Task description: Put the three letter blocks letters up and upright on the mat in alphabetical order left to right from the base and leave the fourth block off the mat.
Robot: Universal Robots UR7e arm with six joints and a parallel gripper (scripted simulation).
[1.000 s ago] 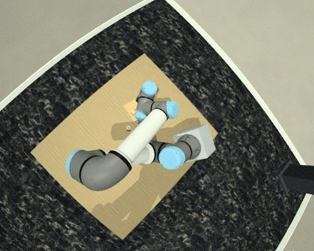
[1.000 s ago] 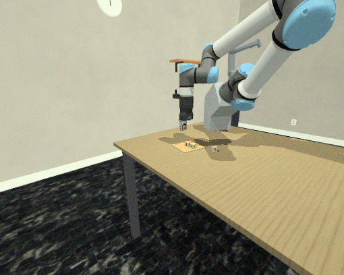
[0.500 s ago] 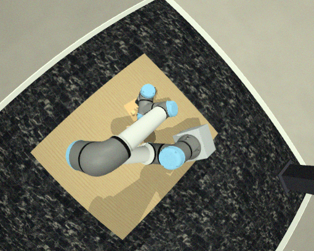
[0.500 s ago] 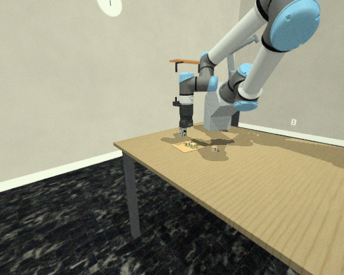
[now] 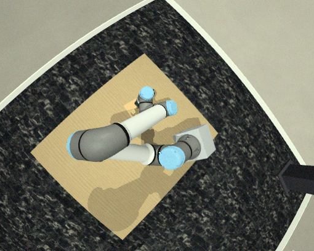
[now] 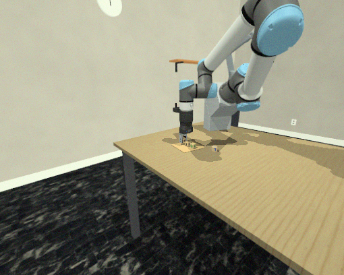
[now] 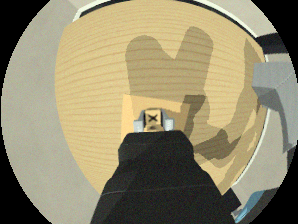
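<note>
My gripper (image 6: 183, 137) points straight down over the near-left part of the small tan mat (image 6: 187, 147) and is shut on a small block (image 7: 153, 119). In the wrist view the block sits between the fingertips with a dark letter on its light top face; the letter is an X. The block hangs just above the mat or close to touching it; I cannot tell which. Two more blocks (image 6: 190, 145) stand side by side on the mat, right of the gripper. A fourth block (image 6: 215, 148) lies on the table to the right, off the mat. In the overhead view the arm hides the blocks, and only a corner of the mat (image 5: 130, 107) shows.
The grey robot base (image 6: 215, 118) stands at the table's far edge behind the mat. The table's left edge (image 6: 123, 148) runs close to the mat. The arm's upper links reach over the table to the right of the mat.
</note>
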